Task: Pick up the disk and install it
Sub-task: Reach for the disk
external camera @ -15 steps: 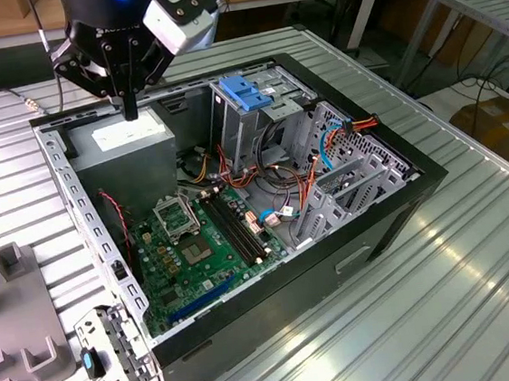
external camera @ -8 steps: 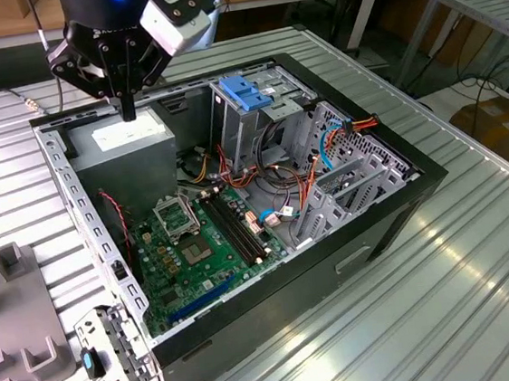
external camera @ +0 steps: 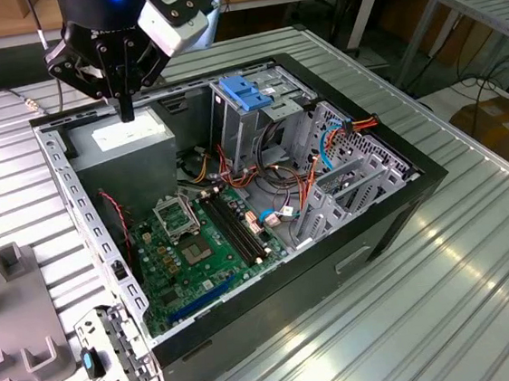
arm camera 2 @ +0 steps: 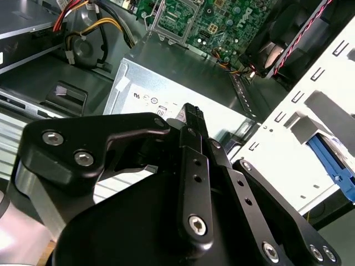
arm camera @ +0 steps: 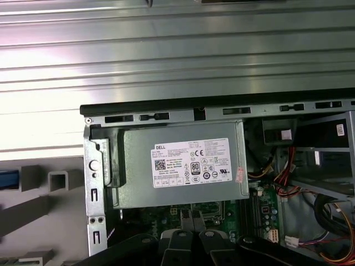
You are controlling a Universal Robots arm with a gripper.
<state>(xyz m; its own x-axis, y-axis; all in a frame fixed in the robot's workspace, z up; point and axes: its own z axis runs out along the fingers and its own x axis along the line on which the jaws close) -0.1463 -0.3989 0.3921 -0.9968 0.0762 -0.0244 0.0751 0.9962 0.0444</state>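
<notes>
In the exterior view your gripper (external camera: 125, 111) hangs just above the power supply (external camera: 127, 145), at a corner of the open case (external camera: 61, 188). Its jaws are drawn together with nothing between them. The cage (external camera: 233, 129) stands well apart from it, near the middle of the case. In the second wrist view the closed fingers (arm camera 2: 191, 116) point down at the supply's labelled face. Beyond the case wall you can see a blue rail, which I take to be the edge of the disk (arm camera 2: 328, 162), beside a grey holder (arm camera 2: 316, 119) on the pale table. In the first wrist view the same blue shows as a sliver (arm camera: 8, 179) among the holder blocks, outside the case and well apart from your gripper. By my reading you are at the very start: the disk is not lifted and nothing is installed. It seems to stand on its edge. The visible stretch of rail runs away from the case wall, so the long axis is probably crosswise to that wall. I cannot tell which end leads.
</notes>
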